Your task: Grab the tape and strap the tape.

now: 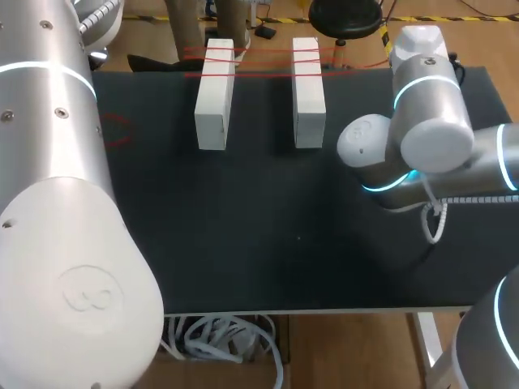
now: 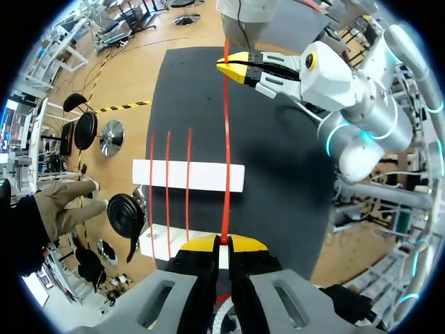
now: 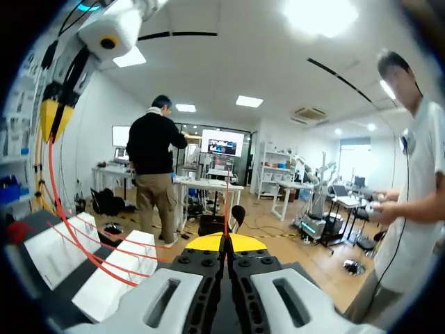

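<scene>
Black matting covers the bench (image 1: 243, 243), and two white blocks (image 1: 215, 93) lie side by side in the upper middle of the head view. Thin red tape (image 2: 225, 139) crosses both blocks in several strands at their far ends.

I judge the tape to be light, thin and limp, with no stiffness of its own. It will hold a line only under tension and will likely twist or slip if pinched on its edge. The best hold looks like a flat pinch across its width, close to each end of the free run, so that the span between stays straight.

The left end effector (image 2: 222, 241) is clenched on one strand, with its yellow tips pressed together and the tape coming out between them. From there the strand runs over both blocks to the right end effector (image 3: 224, 241), which is also clamped on it. A thin red line rises straight from between the tips of the right end effector. Three more strands lie across the blocks beside the held one.

The left arm (image 1: 57, 203) fills the left and lower left of the head view. Its wrist is off to the left of the blocks and looks along the strand. The right arm (image 1: 430, 121) comes in from the right edge with its elbow folded at centre right, and its fingers cannot be seen in the head view
</scene>
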You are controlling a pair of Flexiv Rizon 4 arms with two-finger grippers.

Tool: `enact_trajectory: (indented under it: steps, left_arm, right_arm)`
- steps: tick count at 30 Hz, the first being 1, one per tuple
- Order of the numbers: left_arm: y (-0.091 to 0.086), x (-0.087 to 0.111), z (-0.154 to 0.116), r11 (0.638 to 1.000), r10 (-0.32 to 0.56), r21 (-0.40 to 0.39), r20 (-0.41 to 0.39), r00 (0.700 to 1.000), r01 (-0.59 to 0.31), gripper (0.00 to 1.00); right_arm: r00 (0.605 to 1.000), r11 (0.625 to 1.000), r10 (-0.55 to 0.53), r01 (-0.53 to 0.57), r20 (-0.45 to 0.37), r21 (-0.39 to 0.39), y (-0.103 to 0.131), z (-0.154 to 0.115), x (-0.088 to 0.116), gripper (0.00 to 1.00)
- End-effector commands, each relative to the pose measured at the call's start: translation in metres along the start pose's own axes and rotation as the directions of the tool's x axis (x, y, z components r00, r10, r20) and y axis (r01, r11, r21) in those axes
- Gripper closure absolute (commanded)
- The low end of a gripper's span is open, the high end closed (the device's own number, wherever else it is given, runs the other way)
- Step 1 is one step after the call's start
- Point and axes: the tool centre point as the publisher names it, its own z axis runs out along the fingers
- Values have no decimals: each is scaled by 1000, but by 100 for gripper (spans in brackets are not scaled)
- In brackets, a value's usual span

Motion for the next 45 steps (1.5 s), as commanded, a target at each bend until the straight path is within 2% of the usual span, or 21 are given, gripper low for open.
enact_trajectory:
  steps: [1,2,3,5,9,14,21,24,26,27,29,30,32,34,35,36,39,45]
  left_arm:
    - [-2,-1,-2,1000,-1,-7,-3,1000,1,100]
    - [-2,-1,-2,1000,-1,-7,-3,1000,1,100]
    - [-2,-1,-2,1000,-1,-7,-3,1000,1,100]
    - [-2,-1,-2,1000,-1,-7,-3,1000,1,100]
    - [-2,-1,-2,1000,-1,-7,-3,1000,1,100]
    - [-2,-1,-2,1000,-1,-7,-3,1000,1,100]
    - [-2,-1,-2,1000,-1,-7,-3,1000,1,100]
    - [-2,-1,-2,1000,-1,-7,-3,1000,1,100]
    - [-2,-1,-2,1000,-1,-7,-3,1000,1,100]
    - [-2,-1,-2,1000,-1,-7,-3,1000,1,100]
    - [-2,-1,-2,1000,-1,-7,-3,1000,1,100]
    - [-2,-1,-2,1000,-1,-7,-3,1000,1,100]
    - [-2,-1,-2,1000,-1,-7,-3,1000,1,100]
    - [-2,-1,-2,1000,-1,-7,-3,1000,1,100]
    - [-2,-1,-2,1000,-1,-7,-3,1000,1,100]
    - [-2,-1,-2,1000,-1,-7,-3,1000,1,100]
    - [-2,-1,-2,1000,-1,-7,-3,1000,1,100]
    - [-2,-1,-2,1000,-1,-7,-3,1000,1,100]
  right_arm:
    - [986,985,-168,168,-4,41,14,1,7,100]
    - [982,981,-190,189,2,41,15,2,7,100]
    - [963,962,-267,268,-25,59,17,2,8,100]
    - [928,929,-371,371,-35,6,20,2,11,100]
    - [796,797,-603,599,-49,-78,24,4,15,100]
    - [676,675,-736,726,-43,-131,29,3,22,100]
    - [550,547,-835,823,-20,-153,32,3,25,100]
    - [520,513,-854,841,-9,-172,34,3,26,100]
    - [520,513,-854,841,-5,-171,35,3,28,100]
    - [487,477,-873,860,14,-180,35,3,28,100]
    - [490,480,-871,859,16,-175,36,3,29,100]
    - [457,447,-889,878,23,-172,36,2,29,100]
    - [425,415,-904,897,38,-152,35,1,28,100]
    - [454,444,-889,885,52,-138,32,2,26,100]
    - [438,427,-897,894,58,-139,32,2,25,100]
    - [443,432,-894,891,62,-139,33,2,25,100]
    - [507,491,-856,858,98,-154,36,2,22,100]
    - [507,491,-856,858,98,-154,36,2,22,100]
